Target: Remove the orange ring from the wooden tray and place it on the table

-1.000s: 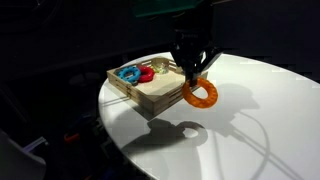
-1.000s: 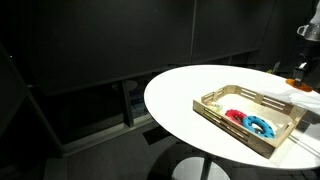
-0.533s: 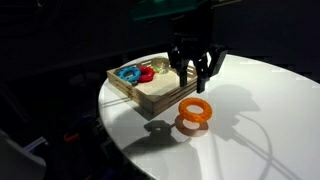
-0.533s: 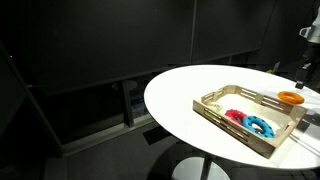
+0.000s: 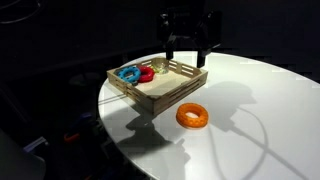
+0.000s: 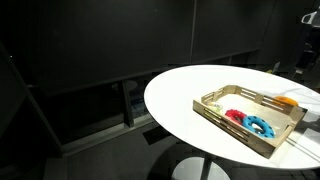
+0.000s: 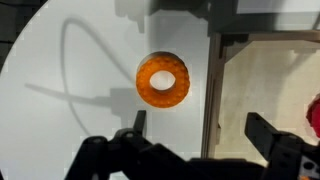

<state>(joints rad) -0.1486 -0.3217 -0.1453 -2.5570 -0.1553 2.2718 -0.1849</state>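
The gripper hangs at the top centre of an exterior view with its fingers spread wide and nothing between them, and in the wrist view they reach in from the bottom edge. Below it the orange ring lies flat on the white table, just beside the wooden tray and outside its rim. A blue ring and a red ring sit in the tray's upper-left end.
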